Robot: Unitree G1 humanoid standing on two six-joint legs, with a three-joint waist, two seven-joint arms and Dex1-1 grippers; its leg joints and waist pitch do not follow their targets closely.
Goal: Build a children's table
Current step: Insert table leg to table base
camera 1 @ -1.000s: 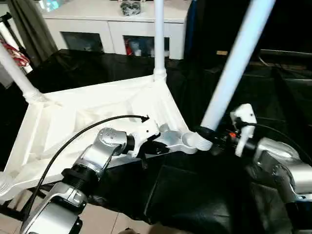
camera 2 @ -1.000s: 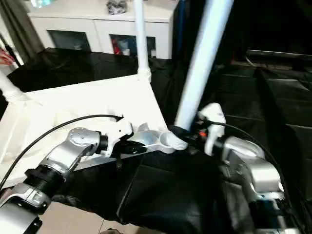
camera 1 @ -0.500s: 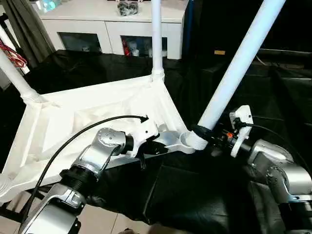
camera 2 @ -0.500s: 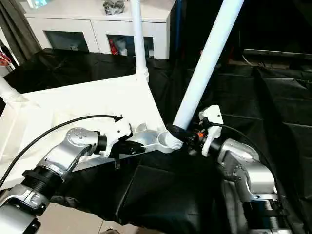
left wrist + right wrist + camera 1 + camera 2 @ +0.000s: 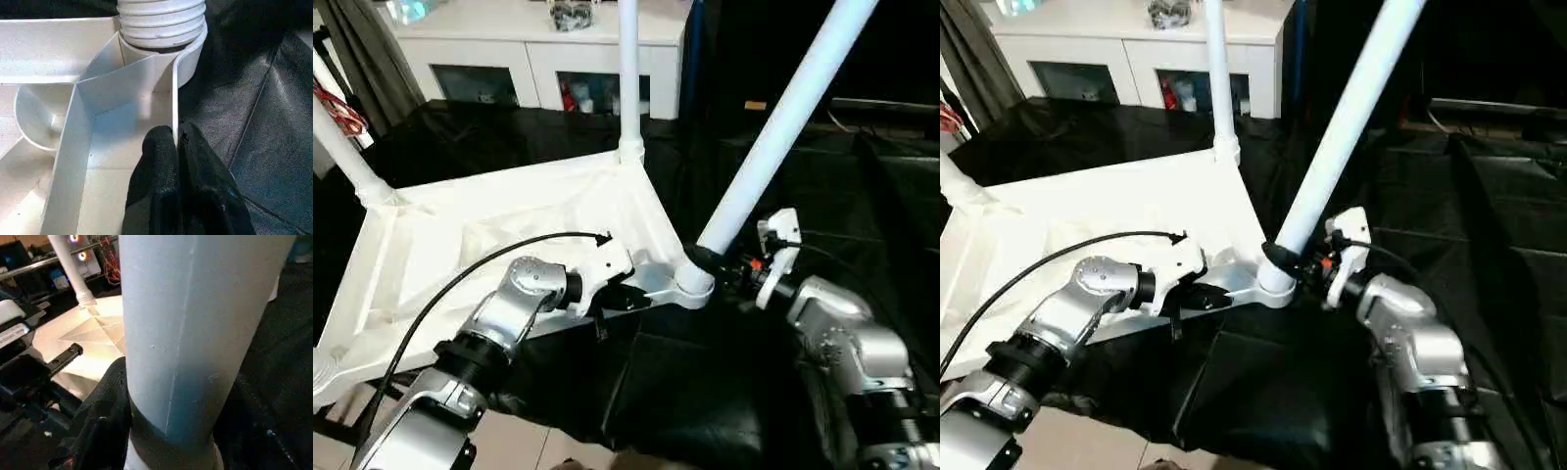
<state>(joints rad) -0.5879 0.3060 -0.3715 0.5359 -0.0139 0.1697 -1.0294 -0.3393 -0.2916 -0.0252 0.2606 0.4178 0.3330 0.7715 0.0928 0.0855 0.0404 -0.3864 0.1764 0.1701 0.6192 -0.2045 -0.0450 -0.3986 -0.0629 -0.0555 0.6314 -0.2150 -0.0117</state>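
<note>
Three upright legs [image 5: 628,78] are fencing the upturned tabletop [image 5: 480,245]; open black cloth [image 5: 705,392] is lying nearest the robot.

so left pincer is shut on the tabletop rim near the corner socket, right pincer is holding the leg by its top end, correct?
Not quite. The right pincer holds the leg by its bottom end, just above the corner socket, as the left eye view shows. The left pincer is shut on the tabletop rim near that socket.
</note>
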